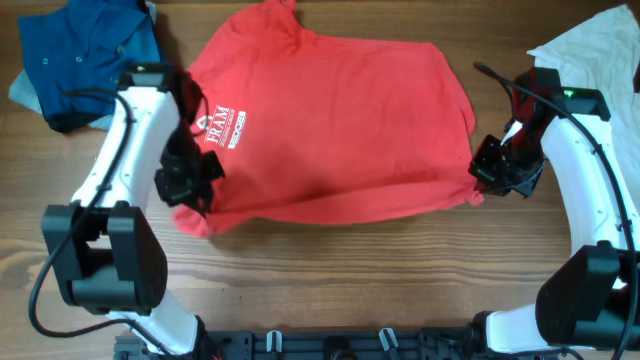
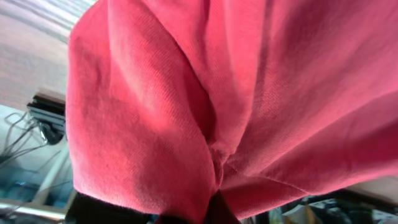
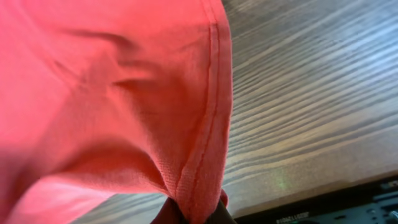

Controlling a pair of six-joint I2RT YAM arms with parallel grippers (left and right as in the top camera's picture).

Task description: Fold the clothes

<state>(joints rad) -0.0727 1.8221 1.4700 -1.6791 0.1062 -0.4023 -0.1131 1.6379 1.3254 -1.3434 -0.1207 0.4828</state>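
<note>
One red T-shirt (image 1: 330, 130), long axis left-right, printed chest toward my left. My left gripper (image 1: 195, 190) and right gripper (image 1: 490, 176) each clench its near edge.

- Red T-shirt (image 1: 330, 120) lies spread across the wooden table, white lettering at its left side.
- Its lower left and right edges are pinched up.

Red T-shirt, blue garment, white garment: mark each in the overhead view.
red T-shirt (image 1: 340, 120): overhead view, middle of its body.
blue garment (image 1: 80, 55): overhead view, its crumpled middle.
white garment (image 1: 600, 55): overhead view, fabric near the corner.
</note>
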